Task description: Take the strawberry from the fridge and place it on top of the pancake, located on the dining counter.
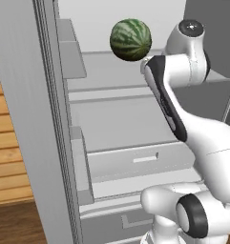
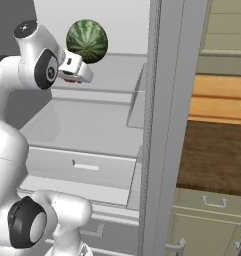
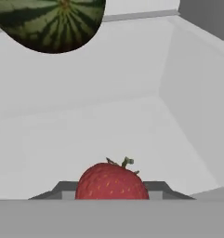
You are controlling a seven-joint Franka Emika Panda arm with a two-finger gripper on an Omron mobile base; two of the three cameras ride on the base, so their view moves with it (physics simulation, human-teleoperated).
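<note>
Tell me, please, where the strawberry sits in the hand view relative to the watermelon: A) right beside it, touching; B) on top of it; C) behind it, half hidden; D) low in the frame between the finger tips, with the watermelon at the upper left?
D: the strawberry sits at the bottom centre by the gripper, while the watermelon is at the upper left, well apart.

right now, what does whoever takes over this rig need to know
Gripper: in the hand view the small red strawberry sits right at the fingertips, which show on both sides of it; grasp cannot be confirmed.
Things: the arm reaches into the open light-grey fridge, beside the big green striped watermelon on a pale shelf.
Done: fridge open, strawberry reached.
Left: confirm the grip, withdraw, drive to the dining counter, set it on the pancake.
</note>
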